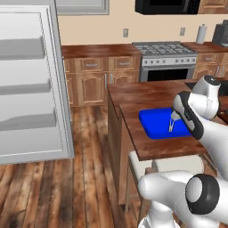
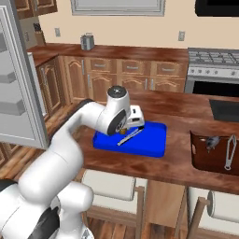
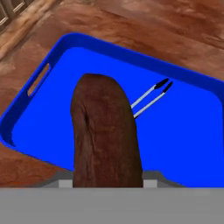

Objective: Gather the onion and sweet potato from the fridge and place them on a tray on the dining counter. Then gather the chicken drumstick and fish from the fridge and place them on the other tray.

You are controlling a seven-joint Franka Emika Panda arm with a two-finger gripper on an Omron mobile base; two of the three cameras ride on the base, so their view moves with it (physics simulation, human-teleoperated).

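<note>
A: Where's the sweet potato (image 3: 106, 131)?

B: In my gripper (image 3: 107, 181), fingers clenched on its near end. It hangs lengthwise over the blue tray (image 3: 183, 131) on the dining counter (image 2: 186, 161). Whether it touches the tray floor, I cannot tell.

A: How do I set it down well?

B: My judgement: lower until the far end rests on the tray floor, well inside the rim and off the handle slot. Then lay it toward flat before letting go. It's long and will likely topple if dropped on end.

A: What's in the tray?

B: Bare blue floor around the potato, plus a pair of thin silver tongs (image 3: 151, 98) with dark tips beside it. No onion on the part visible.

A: Other containers?

B: A brown tray (image 2: 212, 161) further along the counter, holding a small grey item and metal tongs. The fridge (image 1: 31, 84) door stands open, its shelves bare.
</note>
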